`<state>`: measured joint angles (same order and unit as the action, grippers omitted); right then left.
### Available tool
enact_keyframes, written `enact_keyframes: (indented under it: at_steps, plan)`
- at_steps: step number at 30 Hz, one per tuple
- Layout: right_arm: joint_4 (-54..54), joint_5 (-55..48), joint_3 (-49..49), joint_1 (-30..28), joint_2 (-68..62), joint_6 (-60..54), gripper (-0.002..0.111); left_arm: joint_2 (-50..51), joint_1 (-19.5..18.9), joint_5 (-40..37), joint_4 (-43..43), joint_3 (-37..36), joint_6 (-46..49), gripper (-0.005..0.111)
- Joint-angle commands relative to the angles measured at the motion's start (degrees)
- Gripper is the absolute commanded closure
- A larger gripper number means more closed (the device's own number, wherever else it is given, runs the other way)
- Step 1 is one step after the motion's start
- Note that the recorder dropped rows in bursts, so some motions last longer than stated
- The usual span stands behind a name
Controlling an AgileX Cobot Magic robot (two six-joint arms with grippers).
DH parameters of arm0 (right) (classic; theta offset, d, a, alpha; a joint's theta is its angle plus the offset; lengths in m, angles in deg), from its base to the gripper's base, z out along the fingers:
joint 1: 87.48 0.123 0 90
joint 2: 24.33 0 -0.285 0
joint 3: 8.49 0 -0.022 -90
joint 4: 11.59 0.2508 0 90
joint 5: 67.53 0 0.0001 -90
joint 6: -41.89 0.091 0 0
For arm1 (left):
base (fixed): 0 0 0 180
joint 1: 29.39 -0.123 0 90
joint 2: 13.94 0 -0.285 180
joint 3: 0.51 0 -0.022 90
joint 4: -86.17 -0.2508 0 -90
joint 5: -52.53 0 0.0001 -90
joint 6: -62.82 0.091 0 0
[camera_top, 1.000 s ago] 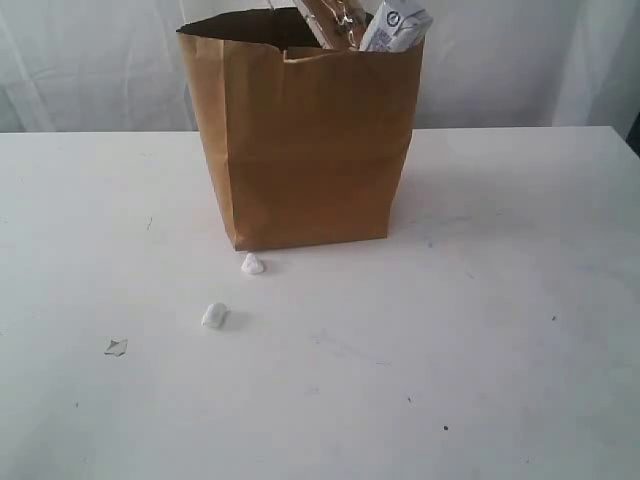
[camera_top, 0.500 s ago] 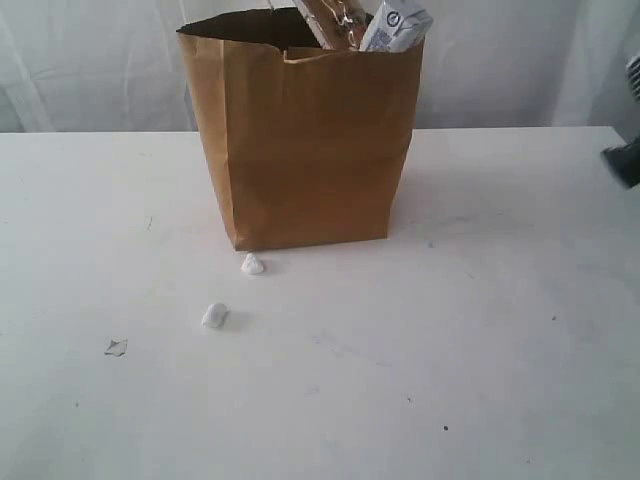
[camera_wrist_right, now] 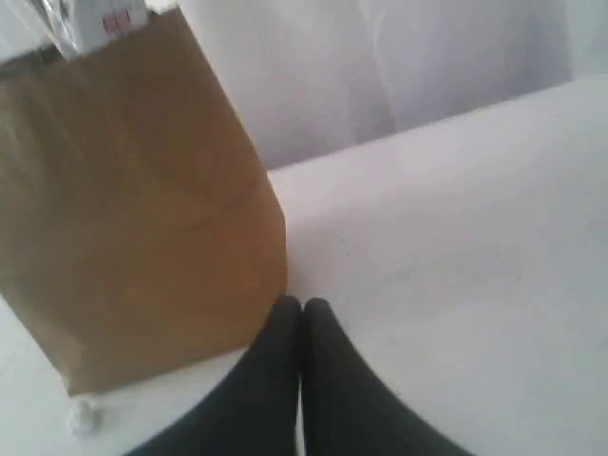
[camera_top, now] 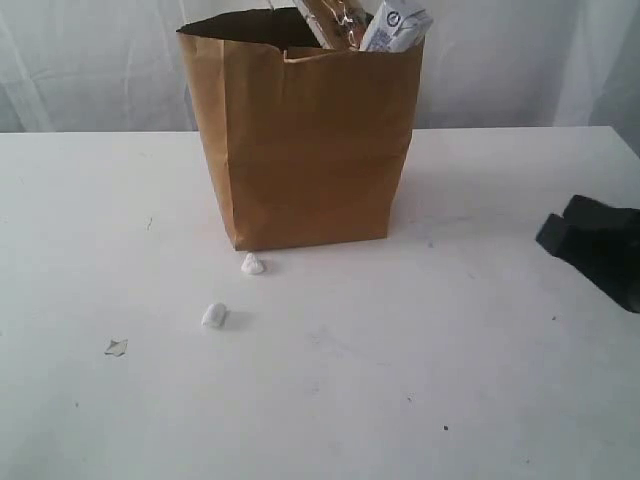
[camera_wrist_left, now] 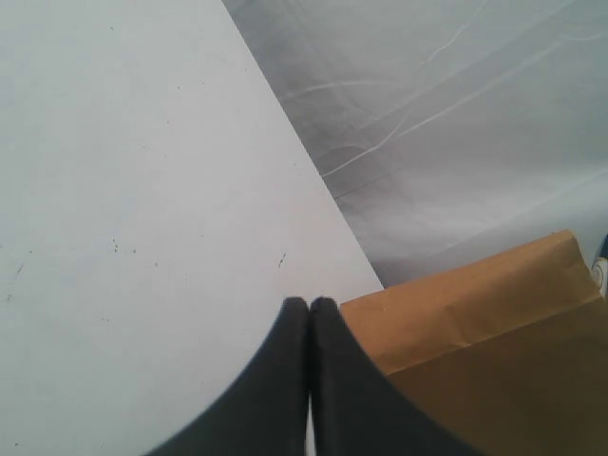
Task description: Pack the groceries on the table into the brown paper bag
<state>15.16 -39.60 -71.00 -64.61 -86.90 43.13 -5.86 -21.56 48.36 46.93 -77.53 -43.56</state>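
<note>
The brown paper bag [camera_top: 305, 140] stands upright at the back middle of the white table [camera_top: 480, 330]. From its mouth stick up the small white-blue carton [camera_top: 395, 27] and the long spaghetti pack [camera_top: 332, 22]. The other groceries are hidden. My right gripper [camera_top: 552, 233] has come in low at the right edge, well apart from the bag; in its wrist view the gripper [camera_wrist_right: 302, 306] is shut and empty, with the bag [camera_wrist_right: 133, 199] ahead. My left gripper [camera_wrist_left: 310, 304] is nearly shut beside the bag [camera_wrist_left: 494, 332]; it is out of the exterior view.
Two small white lumps [camera_top: 252, 264] [camera_top: 214, 316] and a grey scrap [camera_top: 116, 347] lie on the table in front of the bag. A white curtain [camera_top: 520, 60] hangs behind.
The right arm has dropped from the upper right edge of the exterior view and reached further in over the table. The bag and its contents have not moved.
</note>
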Motion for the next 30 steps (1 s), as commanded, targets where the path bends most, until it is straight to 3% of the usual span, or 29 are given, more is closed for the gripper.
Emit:
enact_keyframes:
  at_steps: [1,3,5,10,13,17,19,20,22,27,30]
  plan:
    - [-5.7,20.9,-8.1,0.0,4.0,-12.3,0.108,-0.3,0.2,-0.2,-0.4,-0.2,0.0,0.107]
    - [-0.3,28.7,-9.8,0.0,5.2,-25.8,0.108,-0.3,0.2,-0.2,-0.4,-0.2,0.0,0.107]
    - [10.5,28.5,-10.0,0.0,6.9,-33.9,0.108,-0.3,0.2,-0.2,-0.4,-0.2,0.0,0.107]
    - [23.7,29.4,-10.0,0.0,9.7,-35.8,0.108,-0.3,0.2,-0.2,-0.4,-0.2,0.0,0.107]
    - [17.1,25.1,-10.0,0.0,12.7,-36.3,0.108,-0.3,0.2,-0.2,-0.4,-0.2,0.0,0.107]
    - [1.4,8.9,-10.0,0.0,17.8,-37.6,0.108,-0.3,0.2,-0.2,-0.4,-0.2,0.0,0.107]
    - [0.5,1.0,-10.0,0.0,19.7,-38.2,0.108,-0.3,0.2,-0.2,-0.4,-0.2,0.0,0.107]
    - [-1.0,-8.8,-10.0,0.0,21.0,-41.4,0.108,-0.3,0.2,-0.2,-0.4,-0.2,0.0,0.107]
    - [-0.5,-15.5,-10.4,0.0,21.3,-44.9,0.108,-0.3,0.2,-0.2,-0.4,-0.2,0.0,0.107]
    - [4.8,-12.3,-14.7,-0.2,22.0,-44.9,0.108,-0.3,0.2,-0.2,-0.4,-0.2,0.0,0.107]
    - [3.4,-22.0,-14.7,-13.5,27.8,-45.1,0.108,-0.3,0.2,-0.2,-0.4,-0.2,0.0,0.107]
